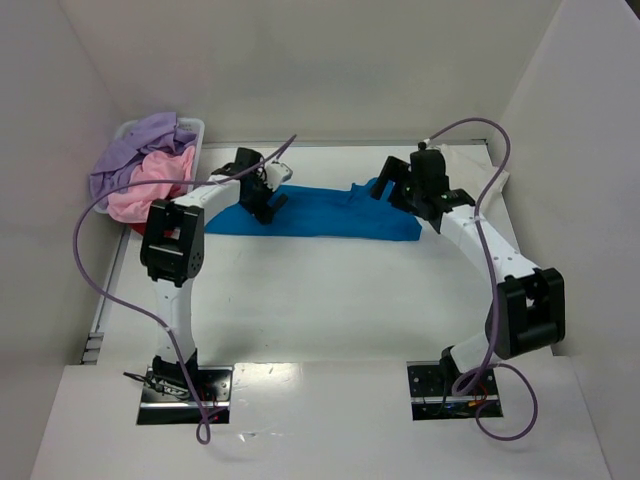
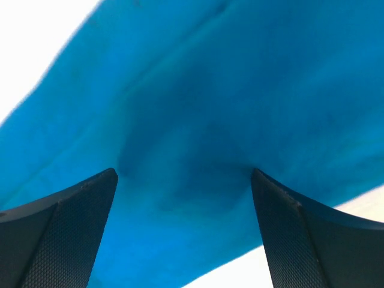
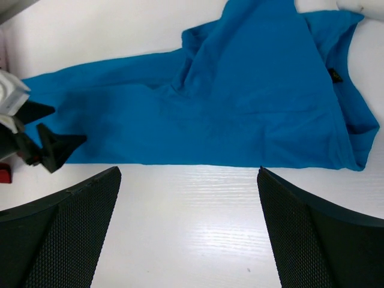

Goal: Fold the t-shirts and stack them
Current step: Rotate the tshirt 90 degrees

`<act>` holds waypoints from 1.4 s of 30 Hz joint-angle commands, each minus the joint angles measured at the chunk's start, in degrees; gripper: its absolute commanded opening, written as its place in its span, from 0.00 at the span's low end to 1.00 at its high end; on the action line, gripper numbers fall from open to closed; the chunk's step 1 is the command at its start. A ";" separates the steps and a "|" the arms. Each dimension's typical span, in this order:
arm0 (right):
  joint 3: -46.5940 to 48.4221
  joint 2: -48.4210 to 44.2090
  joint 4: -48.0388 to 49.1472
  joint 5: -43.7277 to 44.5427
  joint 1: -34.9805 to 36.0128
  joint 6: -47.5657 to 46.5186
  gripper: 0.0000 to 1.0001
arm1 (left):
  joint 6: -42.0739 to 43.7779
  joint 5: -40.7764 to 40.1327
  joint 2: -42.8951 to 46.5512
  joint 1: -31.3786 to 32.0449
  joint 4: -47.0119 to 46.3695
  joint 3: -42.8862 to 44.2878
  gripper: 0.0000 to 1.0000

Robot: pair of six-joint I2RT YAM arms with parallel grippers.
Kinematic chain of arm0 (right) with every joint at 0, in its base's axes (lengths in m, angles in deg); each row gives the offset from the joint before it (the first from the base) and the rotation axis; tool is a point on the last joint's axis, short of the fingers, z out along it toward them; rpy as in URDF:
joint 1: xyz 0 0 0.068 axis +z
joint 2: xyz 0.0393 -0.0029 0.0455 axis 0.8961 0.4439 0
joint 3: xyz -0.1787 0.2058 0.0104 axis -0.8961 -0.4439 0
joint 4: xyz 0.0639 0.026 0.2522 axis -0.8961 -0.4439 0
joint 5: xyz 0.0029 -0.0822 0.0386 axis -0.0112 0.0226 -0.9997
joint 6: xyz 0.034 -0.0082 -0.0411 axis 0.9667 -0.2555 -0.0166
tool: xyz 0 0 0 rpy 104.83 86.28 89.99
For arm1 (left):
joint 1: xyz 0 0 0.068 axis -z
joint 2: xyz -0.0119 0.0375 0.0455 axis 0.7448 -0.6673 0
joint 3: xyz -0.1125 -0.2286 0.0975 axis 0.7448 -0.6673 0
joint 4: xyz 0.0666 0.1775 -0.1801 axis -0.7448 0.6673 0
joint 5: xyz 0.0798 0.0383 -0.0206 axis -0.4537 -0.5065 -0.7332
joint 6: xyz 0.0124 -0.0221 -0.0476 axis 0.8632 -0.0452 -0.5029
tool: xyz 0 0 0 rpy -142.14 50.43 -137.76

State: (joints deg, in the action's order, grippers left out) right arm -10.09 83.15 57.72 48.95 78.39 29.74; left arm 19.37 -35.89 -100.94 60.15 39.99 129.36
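Position of the work item: the blue t-shirt (image 1: 320,215) lies flat on the surface (image 1: 330,310) as a long narrow band running left to right across the far half. It appears already folded lengthwise. Its neck opening (image 3: 333,75) is at the right end.

Left pincer (image 1: 268,205): lowered over the left end of the band, fingers apart. In the left wrist view blue cloth fills the space between and beneath the fingertips. The pictures do not show whether the tips touch the cloth. This placement suits gripping the hem end.

Right pincer (image 1: 392,190): fingers apart, nothing held. It hangs above the right end of the band. In its own view the fingertips frame bare surface just near of the shirt's long edge, so it is not yet on the cloth.

Reason for the layout: one arm at each end lets both short edges be lifted together and the band folded across its length. This is judged the next step, and the fold is roughly half done.

Remaining stock: the lavender t-shirt (image 1: 150,140) and pink t-shirt (image 1: 150,185) are heaped unfolded in the basket (image 1: 195,125) at the far left, well apart from the working area.
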 commanded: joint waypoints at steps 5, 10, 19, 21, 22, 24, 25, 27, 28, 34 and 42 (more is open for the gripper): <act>-0.09 -7.18 -1.06 -0.65 -0.33 -1.05 1.00 | 0.77 -7.82 -2.64 2.84 2.49 1.00 1.00; 1.14 -7.80 -2.10 -0.65 -0.33 -1.58 1.00 | -0.79 -6.50 -1.41 3.37 8.88 0.39 1.00; 1.14 -8.85 -2.11 -0.65 -0.33 -2.10 1.00 | -8.70 -5.98 0.78 8.72 16.81 -3.56 1.00; 1.14 -9.38 -2.11 -0.12 -0.33 -2.10 1.00 | -12.39 -5.36 2.80 9.96 16.81 -5.32 1.00; 1.14 -9.38 -2.11 -0.12 -0.33 -2.63 1.00 | -13.97 -5.36 4.20 10.48 16.81 -5.85 1.00; 1.14 -9.38 -2.11 -0.12 -0.33 -2.63 1.00 | -17.83 -4.66 5.35 11.28 17.43 -8.12 1.00; 1.14 -9.38 -2.11 -0.12 -0.33 -3.15 1.00 | -19.42 -4.66 5.36 12.06 18.30 -8.83 1.00; 1.14 -9.38 -2.11 0.41 -0.33 -3.16 1.00 | -22.84 -4.66 6.85 13.65 19.36 -10.24 1.00; 1.14 -9.38 -2.81 0.41 -0.33 -3.16 1.00 | -24.26 -4.66 7.64 14.35 19.88 -11.73 1.00; -2.55 -6.40 -3.34 1.63 -0.33 -0.18 1.00 | -32.69 0.52 8.96 20.50 16.12 -17.10 1.00; -5.10 2.03 -2.81 7.26 1.87 1.41 1.00 | -40.26 11.69 12.91 26.40 9.00 -24.57 1.00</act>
State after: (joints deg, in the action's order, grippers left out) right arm -14.55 82.74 55.27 52.38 78.96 30.05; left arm -13.53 -37.07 -86.51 84.48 49.87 109.82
